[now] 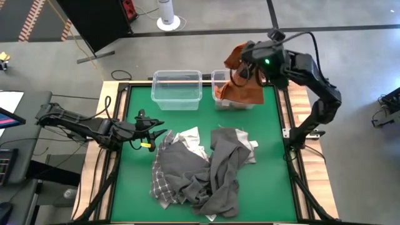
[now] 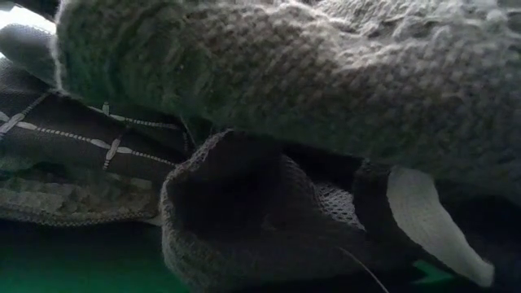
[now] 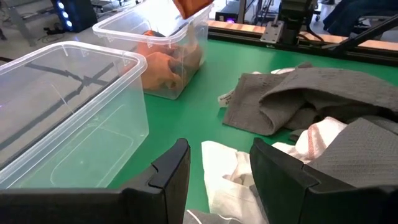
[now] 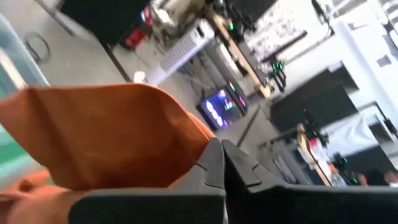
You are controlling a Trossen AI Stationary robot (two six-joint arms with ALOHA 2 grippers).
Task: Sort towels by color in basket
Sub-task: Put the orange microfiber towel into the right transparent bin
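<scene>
An orange towel (image 1: pixel 240 87) hangs from my right gripper (image 1: pixel 240 67), which is shut on it over the right clear bin (image 1: pixel 220 78) at the table's far edge. The towel's lower part (image 3: pixel 161 65) hangs above that bin. A pile of dark grey, light grey, white and checked towels (image 1: pixel 200 169) lies on the green table. My left gripper (image 1: pixel 155 132) is open at the pile's left edge, with a white towel (image 3: pixel 227 165) just beyond its fingers (image 3: pixel 171 171). The low view shows mostly grey towels (image 2: pixel 285 98) close up. My right gripper pinches the orange towel between its two fingers at an upper fold (image 4: pixel 196 146); whether it has one layer or several, I cannot tell. The towel hangs slack below the fingers, and its lower end (image 1: pixel 236 95) hangs above the right bin.
A second clear bin (image 1: pixel 177 89) stands left of the first with nothing in it. Bare green table (image 1: pixel 134 187) lies left of the pile and between the pile and the bins. Wooden rails (image 1: pixel 284 119) frame the table.
</scene>
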